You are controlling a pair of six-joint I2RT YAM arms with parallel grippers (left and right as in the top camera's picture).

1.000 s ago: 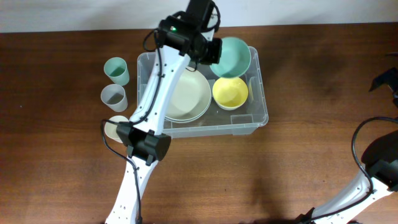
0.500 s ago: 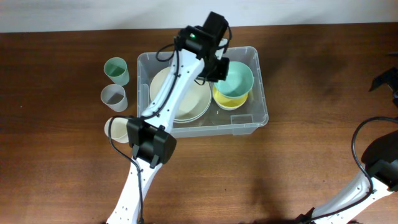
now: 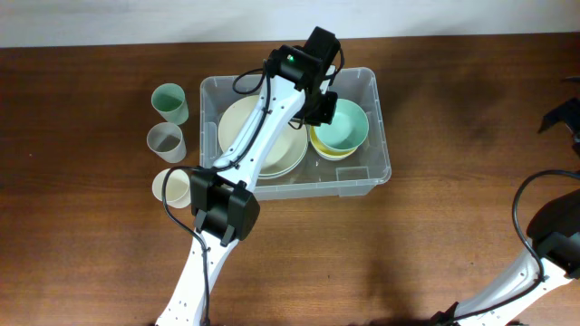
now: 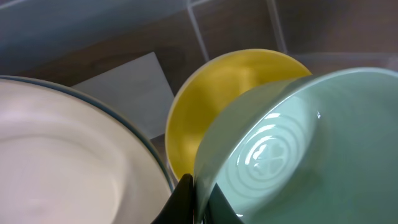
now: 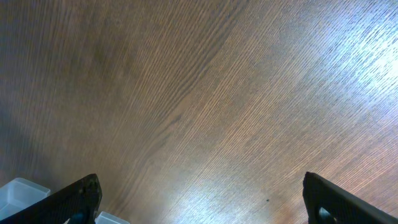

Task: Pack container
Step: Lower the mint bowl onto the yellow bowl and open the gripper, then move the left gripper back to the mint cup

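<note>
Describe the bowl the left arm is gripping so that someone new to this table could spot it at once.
Find the big clear container in the middle of the table. In its right half, beside the cream plates, the mint-green bowl is held over a yellow bowl, its rim pinched by the left gripper. It is the only green thing inside; the green cup stands outside.

One container (image 3: pixel 317 188), two cream plates (image 3: pixel 285 145), two bowls: teal bowl (image 3: pixel 349 125), yellow bowl (image 3: pixel 328 150); three cups (image 3: pixel 169 102) (image 3: pixel 166 141) (image 3: pixel 169 187)
</note>
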